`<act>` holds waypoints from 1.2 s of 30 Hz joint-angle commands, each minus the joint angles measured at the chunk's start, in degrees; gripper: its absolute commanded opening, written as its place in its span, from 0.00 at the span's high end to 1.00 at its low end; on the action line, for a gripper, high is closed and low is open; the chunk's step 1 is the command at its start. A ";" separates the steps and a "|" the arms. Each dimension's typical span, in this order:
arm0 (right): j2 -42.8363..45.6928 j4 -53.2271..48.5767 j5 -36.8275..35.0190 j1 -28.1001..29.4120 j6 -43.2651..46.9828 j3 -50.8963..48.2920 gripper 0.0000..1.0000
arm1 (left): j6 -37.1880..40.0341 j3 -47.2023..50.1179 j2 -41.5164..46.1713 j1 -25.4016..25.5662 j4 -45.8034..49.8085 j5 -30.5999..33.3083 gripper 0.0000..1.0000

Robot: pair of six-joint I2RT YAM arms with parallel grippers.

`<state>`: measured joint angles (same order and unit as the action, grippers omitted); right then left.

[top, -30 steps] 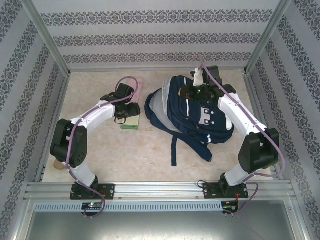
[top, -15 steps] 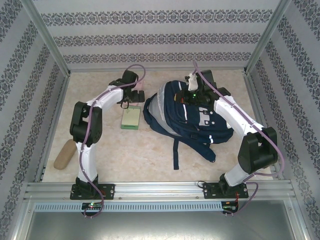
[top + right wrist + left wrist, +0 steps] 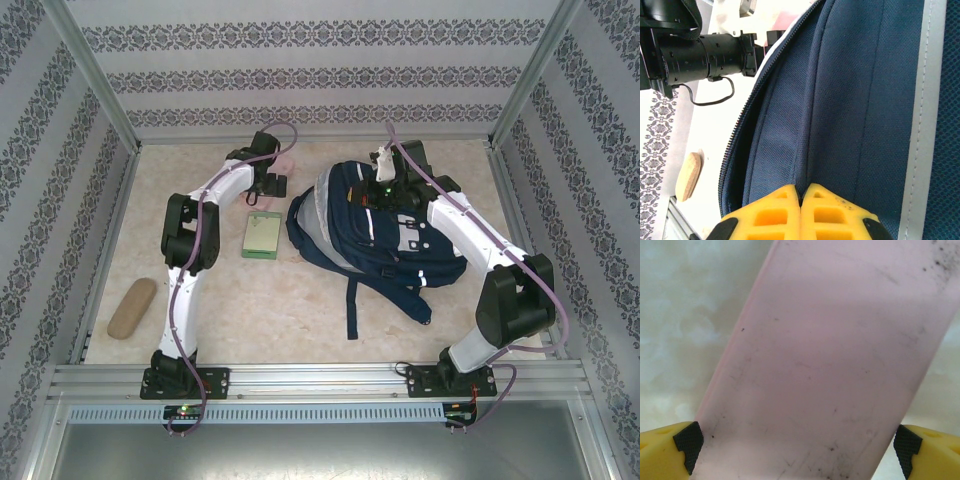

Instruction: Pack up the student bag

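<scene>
student bag (image 3: 375, 235) lies slumped right of centre on the table (image 3: 300, 310), soft and floppy, so grab its zipper rim (image 3: 740, 125); right fingers (image 3: 775, 210) clenched on its fabric, left fingers (image 3: 687, 442) released, straddling a pink slab (image 3: 830, 365).

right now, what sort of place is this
Probably a staged robot test cell rather than a real room: an aluminium frame holds patterned walls around a marble-look table, with a student bag lying on it.

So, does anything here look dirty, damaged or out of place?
Only the pink item: dark specks and fine scratches mark its surface. The bag has its zipper open, as packing needs. Nothing looks spilled.
</scene>
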<state>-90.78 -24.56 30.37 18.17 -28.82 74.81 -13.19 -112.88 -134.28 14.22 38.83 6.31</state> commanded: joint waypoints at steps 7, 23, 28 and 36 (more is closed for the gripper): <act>0.98 2.76 1.22 0.90 -1.21 0.17 1.00 | 3.17 -0.03 -2.71 -1.59 4.48 -7.02 0.00; 0.00 3.81 1.66 1.07 -1.61 0.06 1.00 | -3.54 11.15 12.31 -1.61 2.39 -12.05 0.01; -0.47 4.14 1.90 1.25 -1.87 0.21 1.00 | -1.76 5.66 8.81 -1.59 5.25 -6.61 0.00; 0.01 3.84 1.37 1.50 -1.78 -0.27 1.00 | -1.31 -1.45 1.26 -1.48 8.94 -6.78 0.00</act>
<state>-91.33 -23.75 30.11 18.65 -30.11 74.74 -15.25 -113.01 -130.21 12.84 43.09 -1.30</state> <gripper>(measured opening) 0.065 0.997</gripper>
